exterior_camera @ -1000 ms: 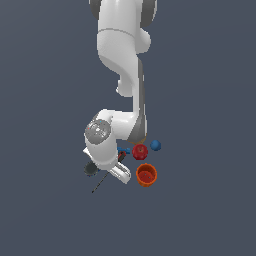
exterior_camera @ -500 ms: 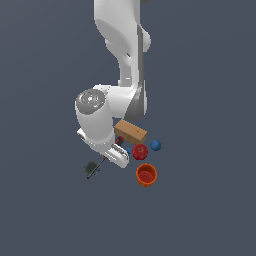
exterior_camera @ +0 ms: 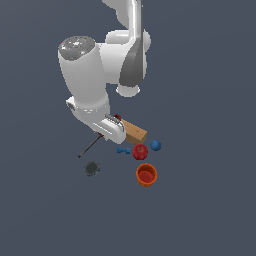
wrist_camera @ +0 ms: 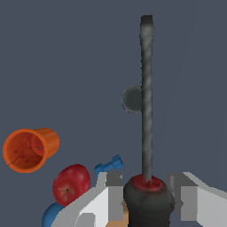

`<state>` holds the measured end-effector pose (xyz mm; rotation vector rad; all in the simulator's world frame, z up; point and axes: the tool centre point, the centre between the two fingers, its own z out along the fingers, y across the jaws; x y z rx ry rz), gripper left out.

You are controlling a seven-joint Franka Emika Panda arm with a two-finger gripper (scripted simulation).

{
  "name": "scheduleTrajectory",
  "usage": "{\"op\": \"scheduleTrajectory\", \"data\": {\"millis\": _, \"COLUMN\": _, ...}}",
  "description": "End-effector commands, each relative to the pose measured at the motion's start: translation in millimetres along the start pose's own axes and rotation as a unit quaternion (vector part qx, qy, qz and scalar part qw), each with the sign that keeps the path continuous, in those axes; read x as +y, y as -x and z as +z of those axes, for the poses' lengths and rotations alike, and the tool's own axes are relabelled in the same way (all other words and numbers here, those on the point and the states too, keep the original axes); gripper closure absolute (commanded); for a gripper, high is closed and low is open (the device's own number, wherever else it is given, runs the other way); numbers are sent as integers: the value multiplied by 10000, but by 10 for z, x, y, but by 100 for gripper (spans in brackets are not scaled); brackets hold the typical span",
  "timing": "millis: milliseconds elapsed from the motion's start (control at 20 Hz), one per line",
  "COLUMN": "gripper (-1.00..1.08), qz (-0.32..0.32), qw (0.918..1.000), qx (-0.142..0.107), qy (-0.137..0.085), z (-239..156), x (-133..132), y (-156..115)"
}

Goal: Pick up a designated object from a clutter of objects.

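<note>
I have the gripper (wrist_camera: 148, 197) clamped on the screwdriver (wrist_camera: 146, 102) handle, apparently lifted clear of the clutter; the long shaft sticks far out, so I fear it pivoting or slipping if the pinch is off-centre

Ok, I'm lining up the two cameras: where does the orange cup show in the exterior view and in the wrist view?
Exterior view: the orange cup stands upright, nearest the camera of the clutter, just below the red apple.
Wrist view: the orange cup shows its open mouth, off to the side of the screwdriver.
Shared landmark: the red apple lies beside the cup in both.
</note>
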<state>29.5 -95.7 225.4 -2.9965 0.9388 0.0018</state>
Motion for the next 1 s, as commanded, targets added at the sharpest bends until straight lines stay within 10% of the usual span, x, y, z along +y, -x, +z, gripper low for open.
{"op": "scheduleTrajectory", "data": {"millis": 0, "gripper": 108, "qz": 1, "qw": 10000, "qx": 2, "qy": -1, "z": -259, "x": 74, "y": 62}}
{"op": "scheduleTrajectory", "data": {"millis": 950, "gripper": 108, "qz": 0, "qw": 10000, "qx": 8, "qy": 6, "z": -1250, "x": 327, "y": 260}}
